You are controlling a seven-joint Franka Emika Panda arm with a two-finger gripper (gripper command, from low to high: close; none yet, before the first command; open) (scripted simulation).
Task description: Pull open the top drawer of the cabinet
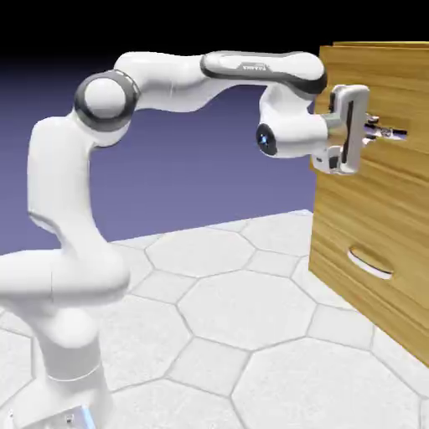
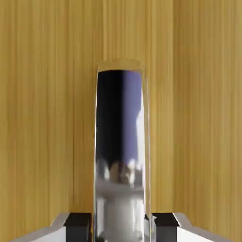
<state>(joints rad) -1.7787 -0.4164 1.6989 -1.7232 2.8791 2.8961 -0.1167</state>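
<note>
The golden-brown wood-grain cabinet (image 1: 369, 218) stands at the exterior view's right. Its top drawer (image 1: 394, 92) has a small silver bar handle (image 1: 394, 131). My gripper (image 1: 379, 132) reaches level with that handle, its fingers around it. In the hand view the shiny handle (image 2: 121, 142) rises between my two grey fingertips (image 2: 78, 222), which press against both its sides, with the drawer front (image 2: 47, 118) filling the background. My gripper (image 2: 121, 226) is shut on the handle. The top drawer front looks flush with the cabinet face.
Below the top drawer is the lower drawer, with a curved silver handle (image 1: 370, 262). The white arm (image 1: 167, 84) arches from the lower left across to the cabinet. A white hexagon-tiled floor (image 1: 235, 318) lies under it.
</note>
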